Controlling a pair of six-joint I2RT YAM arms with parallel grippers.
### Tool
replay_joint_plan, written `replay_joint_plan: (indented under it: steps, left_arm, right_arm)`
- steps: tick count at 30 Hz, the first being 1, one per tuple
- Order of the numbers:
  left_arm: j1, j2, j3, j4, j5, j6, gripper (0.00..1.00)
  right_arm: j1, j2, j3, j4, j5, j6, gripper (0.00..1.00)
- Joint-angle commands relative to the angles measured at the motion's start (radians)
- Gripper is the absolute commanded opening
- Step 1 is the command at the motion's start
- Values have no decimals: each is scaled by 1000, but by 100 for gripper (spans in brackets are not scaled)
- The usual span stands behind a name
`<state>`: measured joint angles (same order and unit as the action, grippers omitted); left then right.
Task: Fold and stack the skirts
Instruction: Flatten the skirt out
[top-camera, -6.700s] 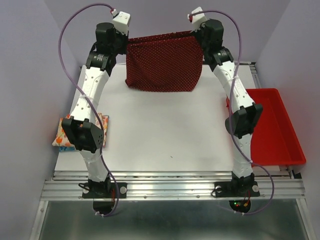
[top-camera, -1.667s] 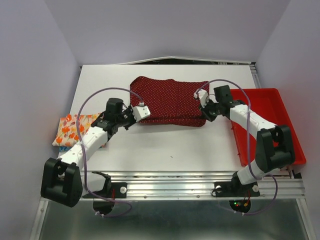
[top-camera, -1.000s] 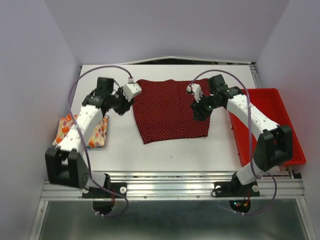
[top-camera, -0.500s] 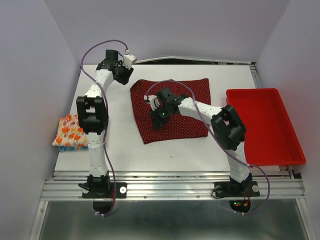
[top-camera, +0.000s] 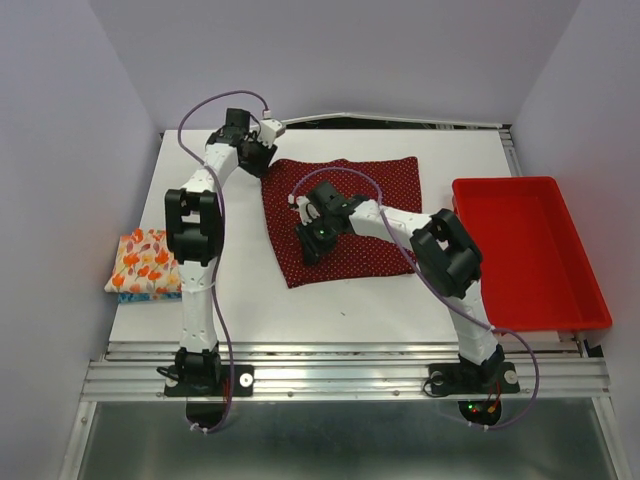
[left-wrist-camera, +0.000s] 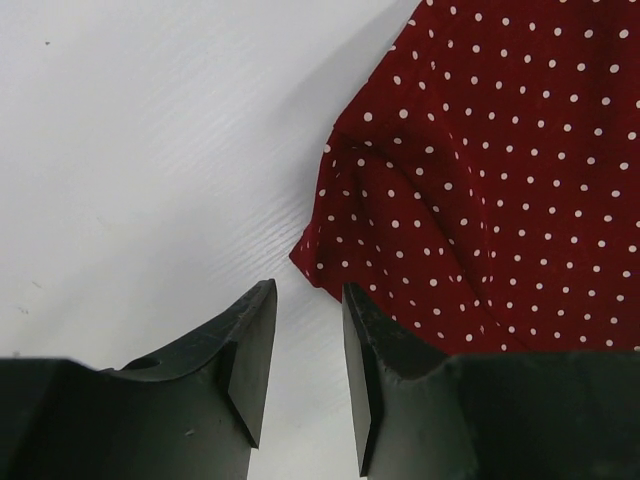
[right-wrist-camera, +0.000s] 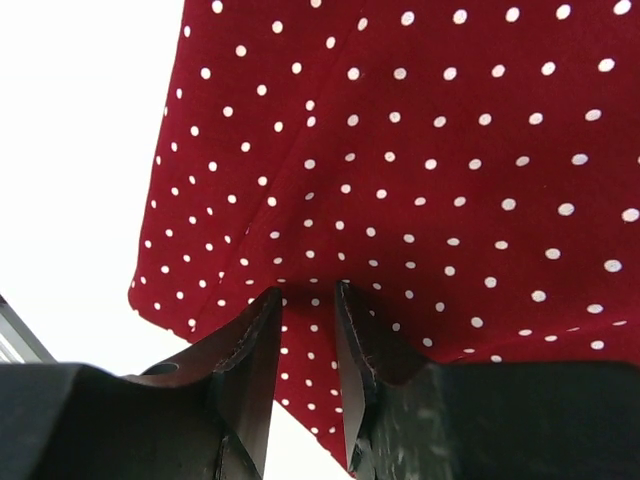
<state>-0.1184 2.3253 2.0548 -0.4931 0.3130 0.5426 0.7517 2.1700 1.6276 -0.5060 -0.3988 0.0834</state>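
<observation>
The red skirt (top-camera: 345, 220) now lies flat on the surface (top-camera: 330, 300); both your hands have released it. Left hand (left-wrist-camera: 305, 375) sits at its corner, right hand (right-wrist-camera: 308, 350) over its middle, ready for folding.

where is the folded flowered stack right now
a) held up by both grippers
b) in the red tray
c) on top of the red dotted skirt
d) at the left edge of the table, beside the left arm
d, the folded stack lies at the table's left edge by the left arm, apart from the red dotted skirt spread mid-table; the red tray holds nothing visible.
</observation>
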Motion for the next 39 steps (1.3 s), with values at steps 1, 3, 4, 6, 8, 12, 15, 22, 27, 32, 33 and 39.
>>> replay_joint_plan:
  steps: [1,3,4,6,8,12,15,22,27,32,33,39]
  left_arm:
    - [-3,5,7,25,-3,-10,43]
    - [-3,17,13,30,-12,-10,43]
    - [-3,26,21,33,-17,-13,41]
    - [-3,46,45,22,-22,-16,40]
    - [-3,58,60,14,-28,-21,38]
    - [-4,68,59,11,-43,-23,37]
    - [-3,74,51,11,-54,-17,35]
    - [-3,59,41,8,-43,51,6]
    - [5,-20,-42,-33,-17,252,0]
    - [46,-135,-160,-47,-23,471,0]
    - [52,-144,-165,-53,-22,491,0]
    - [91,-176,-154,-160,11,658,7]
  right_arm:
    - [0,34,-8,26,15,13,34]
    - [0,48,-3,14,18,10,34]
    - [0,56,-2,6,21,9,34]
    - [0,59,-6,-3,25,6,34]
    - [0,65,-9,-8,28,6,34]
    - [0,67,-20,-16,32,-1,34]
    - [0,70,-28,-22,28,-7,34]
    - [9,117,-20,-84,73,-34,30]
    - [9,117,-73,-117,133,-60,28]
    - [9,85,-176,-118,153,-104,28]
    - [9,80,-187,-120,155,-112,27]
    - [-9,48,-274,-146,189,-184,26]
